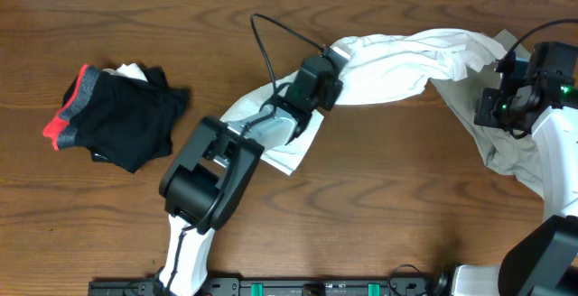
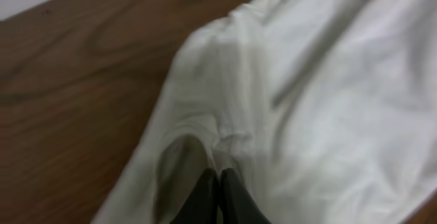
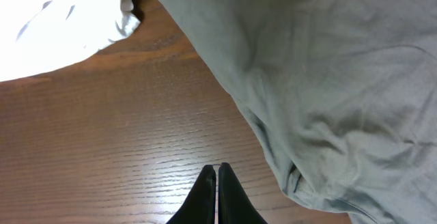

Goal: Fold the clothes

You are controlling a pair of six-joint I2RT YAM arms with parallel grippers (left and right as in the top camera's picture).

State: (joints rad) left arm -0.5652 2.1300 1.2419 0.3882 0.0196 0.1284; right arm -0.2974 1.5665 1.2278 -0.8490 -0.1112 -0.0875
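White T-shirt (image 1: 397,61) pinched by L gripper (image 2: 218,175) (fabric puckers at tips); R gripper (image 3: 217,169) closed, empty, over table (image 3: 102,135).

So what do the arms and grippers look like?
Both arms have white lower links and blocky black joint housings: left arm, right arm. A black cable loops off the left wrist; a green light glows on the right. Each gripper ends in slim black fingers: left gripper, right gripper.

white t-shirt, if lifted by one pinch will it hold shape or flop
Probably floppy: the white t-shirt lies in a twisted, rumpled band across the table, so it should sag and trail. Likely light and thin: it puckers in fine wrinkles at the left gripper. Pushed, it would probably bunch rather than slide whole.
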